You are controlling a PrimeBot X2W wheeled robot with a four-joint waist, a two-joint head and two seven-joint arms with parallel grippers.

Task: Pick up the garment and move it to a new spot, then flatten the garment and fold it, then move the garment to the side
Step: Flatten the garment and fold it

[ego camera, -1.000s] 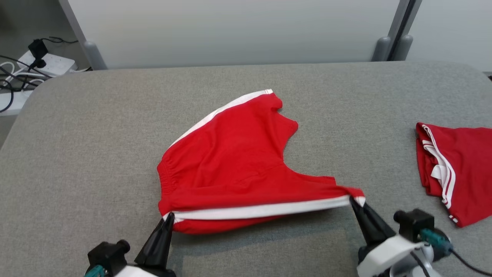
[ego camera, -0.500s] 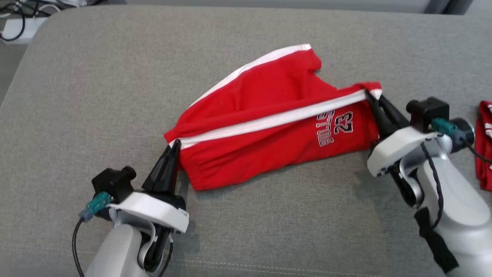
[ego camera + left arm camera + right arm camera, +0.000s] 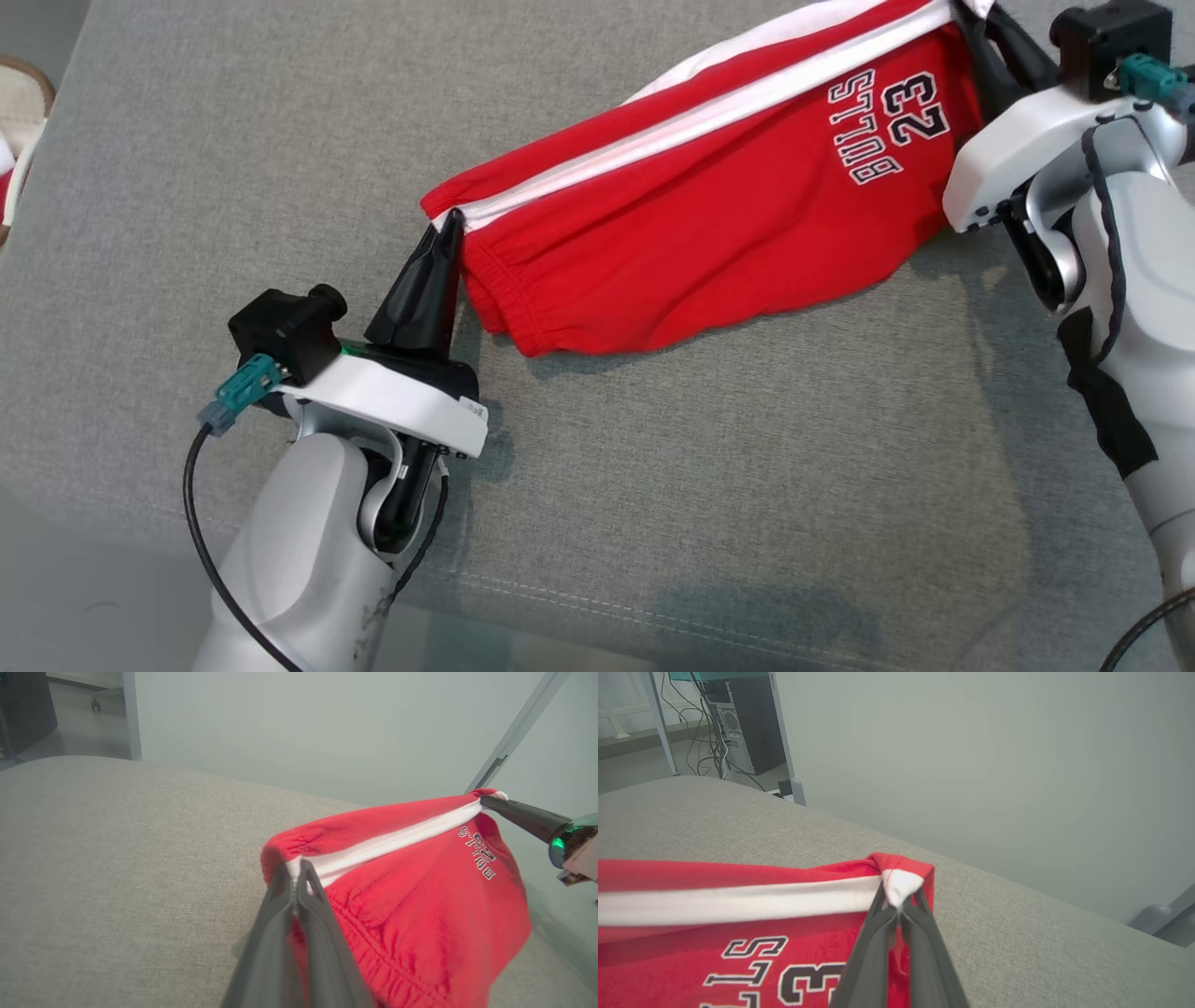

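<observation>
The left gripper (image 3: 452,224) is clenched on the waistband corner and the right gripper (image 3: 900,905) on the hem corner. The garment (image 3: 709,215) hangs stretched between their tips. Its striped edge was already held up a second ago and is now carried forward, and the printed side shows. I judge the fold-over is under way.

Left gripper (image 3: 452,224): black tapered fingers (image 3: 425,289), white plate (image 3: 392,406) behind them, silver forearm (image 3: 299,560), teal plug (image 3: 238,392), black cable (image 3: 186,513)

garment (image 3: 691,233) edge held up, carried forward, print (image 3: 892,117) showing
</observation>
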